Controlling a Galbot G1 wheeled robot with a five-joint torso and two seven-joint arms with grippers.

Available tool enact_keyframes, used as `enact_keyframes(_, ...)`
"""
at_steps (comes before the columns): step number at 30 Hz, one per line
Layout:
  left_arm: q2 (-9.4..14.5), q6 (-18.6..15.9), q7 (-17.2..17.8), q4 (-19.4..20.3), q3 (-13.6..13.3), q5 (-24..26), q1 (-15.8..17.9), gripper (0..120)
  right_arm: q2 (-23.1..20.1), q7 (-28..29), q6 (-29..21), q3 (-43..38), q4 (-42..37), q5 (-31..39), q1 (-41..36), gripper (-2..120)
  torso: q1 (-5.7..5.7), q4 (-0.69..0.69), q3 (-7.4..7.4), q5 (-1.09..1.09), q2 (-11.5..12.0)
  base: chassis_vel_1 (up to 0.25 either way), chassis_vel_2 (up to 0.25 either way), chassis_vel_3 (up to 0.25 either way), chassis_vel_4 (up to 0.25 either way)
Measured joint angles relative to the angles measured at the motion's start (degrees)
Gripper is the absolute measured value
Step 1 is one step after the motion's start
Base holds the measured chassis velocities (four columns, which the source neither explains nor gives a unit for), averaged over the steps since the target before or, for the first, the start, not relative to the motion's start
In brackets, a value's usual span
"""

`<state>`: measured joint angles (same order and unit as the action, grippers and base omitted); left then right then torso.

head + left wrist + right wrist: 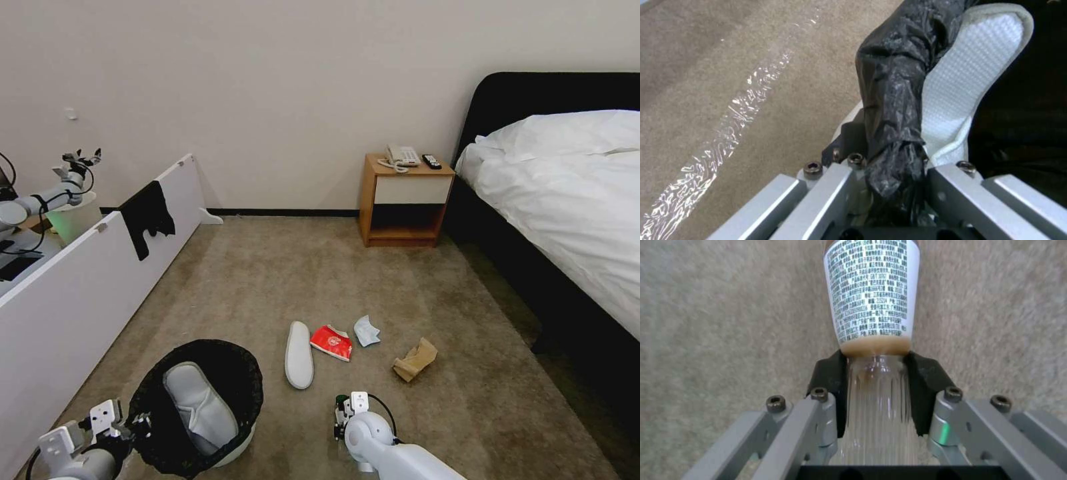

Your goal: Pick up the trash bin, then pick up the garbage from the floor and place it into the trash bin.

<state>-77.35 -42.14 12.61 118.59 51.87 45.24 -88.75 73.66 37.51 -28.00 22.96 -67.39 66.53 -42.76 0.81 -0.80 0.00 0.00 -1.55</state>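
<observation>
Clamped between my right gripper (878, 393)'s black pads is a clear ribbed plastic bottle (873, 340) with a white printed label and a little brown liquid, held low over the beige short-pile carpet floor (267, 280), in front of the robot's right side. My left gripper (889, 166) is closed on the rim of the round white trash bin (200, 400), pinching the black bag liner folded over it; the bin sits tilted at the robot's left, with one white slipper (197, 403) already inside.

Still on the carpet, well apart from the bin's mouth: a second white slipper (299, 355), a red packet (331, 343), a pale-blue mask (366, 331) and a crumpled brown paper bag (415, 360).

To do this step well, I would swing the bottle left until it hangs squarely over the bin's opening, keep the left grip steady, and release only once the bottle is past the rim.
</observation>
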Motion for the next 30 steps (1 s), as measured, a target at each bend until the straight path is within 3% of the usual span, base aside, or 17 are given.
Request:
enact_keyframes(4, 0.1, 0.0, 0.2, 0.0, -0.1, 0.2, 0.0, 1, -1.3, 0.0, 0.7, -0.1, -2.4, 0.5, -0.2, 25, 0.0, 0.01, 0.0, 0.01, 0.0, 0.0, 0.0, 0.0, 0.0)
enact_keyframes(7, 0.4, 0.0, 1.1, 0.4, -0.2, 1.3, 0.1, 1, -6.7, -0.5, 3.3, -1.9, -10.6, 0.4, -0.9, 25, 0.0, 0.02, 0.0, 0.02, 0.0, 0.0, 0.0, 0.0, 0.0)
enact_keyframes(10, 0.5, 0.0, 2.0, 0.7, -0.3, 2.5, 0.2, 1, -9.3, -0.9, 4.5, -2.8, -13.8, -0.2, -1.3, 25, 0.0, 0.0, 0.0, 0.0, 0.0, 0.0, 0.0, 0.0, 0.0)
enact_keyframes(13, 1.3, 0.0, 3.6, 1.2, -0.4, 4.8, 0.7, 1, -15.4, -2.7, 8.4, -5.0, -23.6, -2.8, -1.8, 25, 0.0, -0.03, 0.0, 0.0, 0.0, 0.0, 0.0, 0.0, 0.0)
enact_keyframes(16, 1.5, 0.0, 4.2, 1.6, -0.4, 5.7, 0.8, 1, -16.9, -3.4, 9.9, -5.6, -27.0, -3.8, -1.8, 25, 0.0, -0.01, 0.0, 0.0, 0.0, 0.0, 0.0, 0.0, 0.0)
enact_keyframes(18, 2.1, 0.0, 5.0, 2.4, -0.4, 7.2, 0.9, 1, -19.8, -5.1, 12.3, -7.2, -34.8, -5.6, -1.2, 25, 0.0, 0.0, 0.0, 0.01, 0.0, 0.0, 0.0, 0.0, 0.0)
enact_keyframes(22, 2.8, 0.0, 5.5, 3.5, -0.4, 8.4, 0.3, 1, -21.8, -7.6, 14.9, -8.9, -41.6, -6.8, 1.6, 25, 0.0, 0.0, 0.0, 0.01, 0.0, 0.0, 0.0, 0.0, 0.0)
enact_keyframes(30, 4.3, 0.0, 6.2, 5.2, -1.1, 9.8, -0.7, 1, -23.0, -15.3, 21.9, -8.4, -46.7, -7.7, 7.8, 25, 0.0, 0.0, 0.0, -0.01, 0.0, 0.0, 0.0, 0.0, 0.0)
